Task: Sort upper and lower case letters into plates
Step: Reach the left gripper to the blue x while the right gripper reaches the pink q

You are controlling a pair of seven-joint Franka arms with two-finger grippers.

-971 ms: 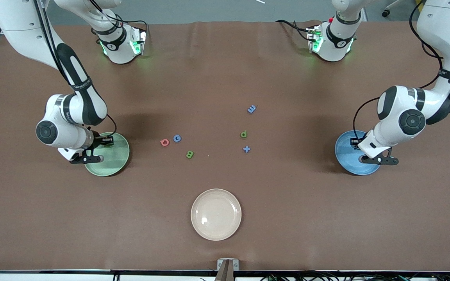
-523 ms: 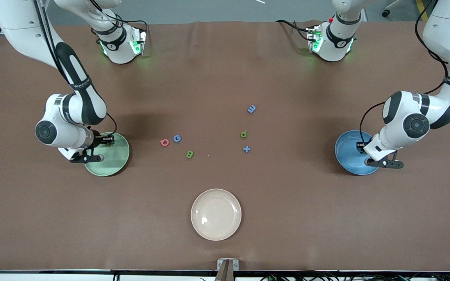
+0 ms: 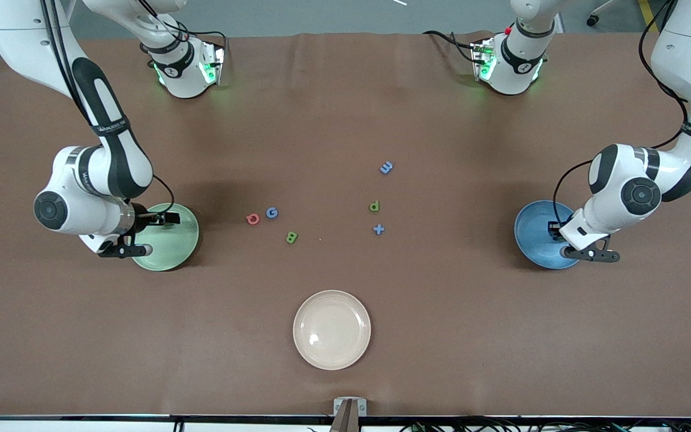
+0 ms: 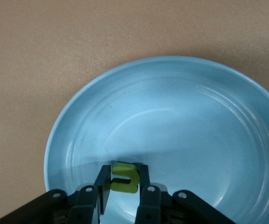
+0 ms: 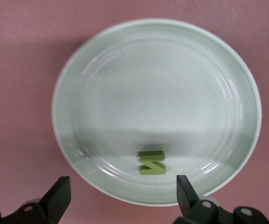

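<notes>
In the left wrist view my left gripper (image 4: 124, 179) is shut on a small green letter n (image 4: 124, 177), just above the blue plate (image 4: 181, 121). In the front view this gripper (image 3: 552, 229) is over the blue plate (image 3: 531, 237), at the left arm's end of the table. My right gripper (image 5: 122, 186) stands open over the rim of the pale green plate (image 5: 157, 84). A green N (image 5: 152, 162) lies free in that plate. On the cloth between the plates lie a red Q (image 3: 252, 219), blue G (image 3: 272, 212), green B (image 3: 291, 237), blue m (image 3: 387, 168), green p (image 3: 374, 206) and blue t (image 3: 378, 229).
A cream-white plate (image 3: 332, 329) sits nearer the front camera than the letters, midway along the table. The pale green plate (image 3: 174, 243) lies at the right arm's end. Both arm bases stand along the table's back edge.
My right gripper has opened wide and let the green N go into the pale green plate, and its hand drew back a little. The left hand shifted slightly over the blue plate, still gripping the n.
</notes>
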